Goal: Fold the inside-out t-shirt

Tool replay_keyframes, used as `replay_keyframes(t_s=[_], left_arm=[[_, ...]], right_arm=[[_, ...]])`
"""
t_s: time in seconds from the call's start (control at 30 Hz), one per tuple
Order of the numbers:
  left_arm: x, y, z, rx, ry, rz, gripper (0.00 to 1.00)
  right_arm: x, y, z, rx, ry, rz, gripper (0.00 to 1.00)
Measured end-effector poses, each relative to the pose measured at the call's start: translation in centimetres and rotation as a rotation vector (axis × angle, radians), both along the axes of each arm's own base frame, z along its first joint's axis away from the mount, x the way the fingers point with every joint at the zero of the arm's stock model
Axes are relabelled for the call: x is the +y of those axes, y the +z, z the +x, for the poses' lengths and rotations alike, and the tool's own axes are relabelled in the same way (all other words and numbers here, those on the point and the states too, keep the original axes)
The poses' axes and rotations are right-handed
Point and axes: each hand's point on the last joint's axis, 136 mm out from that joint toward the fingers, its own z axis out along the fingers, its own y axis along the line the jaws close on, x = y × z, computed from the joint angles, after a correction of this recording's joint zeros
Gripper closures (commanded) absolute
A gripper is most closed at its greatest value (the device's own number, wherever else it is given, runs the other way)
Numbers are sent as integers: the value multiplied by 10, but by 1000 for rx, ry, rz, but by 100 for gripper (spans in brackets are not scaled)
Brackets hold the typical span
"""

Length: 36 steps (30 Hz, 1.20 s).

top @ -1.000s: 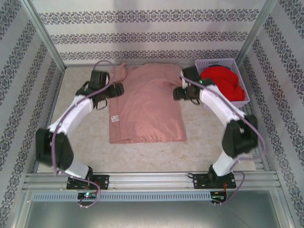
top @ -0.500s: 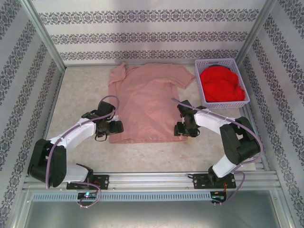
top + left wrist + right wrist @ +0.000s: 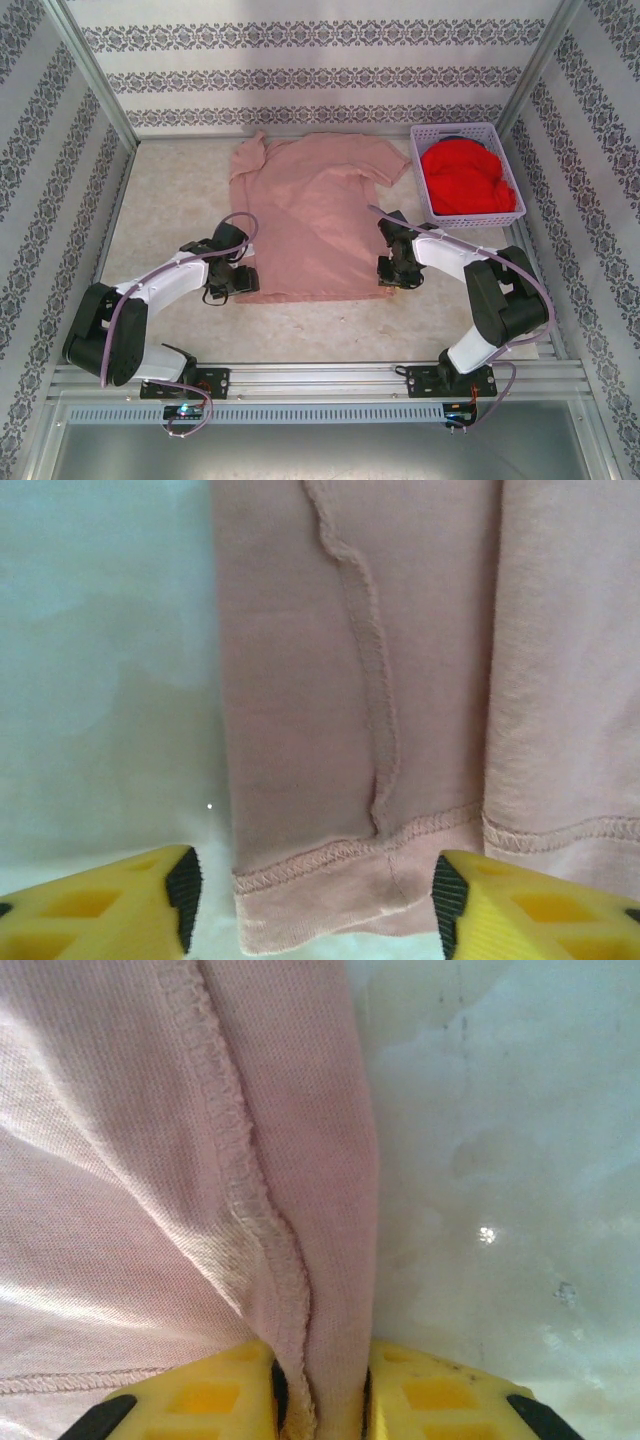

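The salmon-pink inside-out t-shirt [image 3: 310, 220] lies flat on the table, collar far, hem near, seams showing. My left gripper [image 3: 240, 280] sits at the hem's near-left corner. In the left wrist view its yellow fingers [image 3: 120, 905] stand wide apart and open [image 3: 312, 905], with the stitched hem corner [image 3: 330, 880] lying between them on the table. My right gripper [image 3: 392, 272] is at the near-right corner. In the right wrist view it [image 3: 320, 1395] is shut on the shirt's side edge [image 3: 330, 1260], fabric pinched between the pads.
A white slotted basket [image 3: 508, 214] at the back right holds a bright red garment [image 3: 465, 180]. Patterned walls and metal posts enclose the pale tabletop [image 3: 170, 200]. A metal rail [image 3: 320, 380] runs along the near edge.
Both arms have drawn back from the shirt's sleeves to its near hem corners. Over the last half second each gripper shifted slightly closer onto its corner.
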Motion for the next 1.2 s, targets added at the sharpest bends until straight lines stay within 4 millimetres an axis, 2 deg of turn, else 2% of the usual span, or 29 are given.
replay_keyframes(t_s=[0.27,0.47,0.6,0.9,1.1,1.2], left_arm=[[-12,-1,-3,-19,-60,18,35],[-13,-4,-2,-24,-108,74,43],[-20,-8,-1,-19,-162,112,44],[-22,-13,2,-20,-203,163,71],[-19,-6,-1,-52,-199,156,81],[-20,2,2,-85,-196,145,82]], right_arm=[[0,0,0,-2,1,0,76],[-1,0,-1,-7,8,0,78],[-2,0,-1,-7,4,2,80],[-5,0,-1,-14,-1,7,92],[-6,2,0,-22,-8,16,98],[-6,3,0,-17,-16,30,100]])
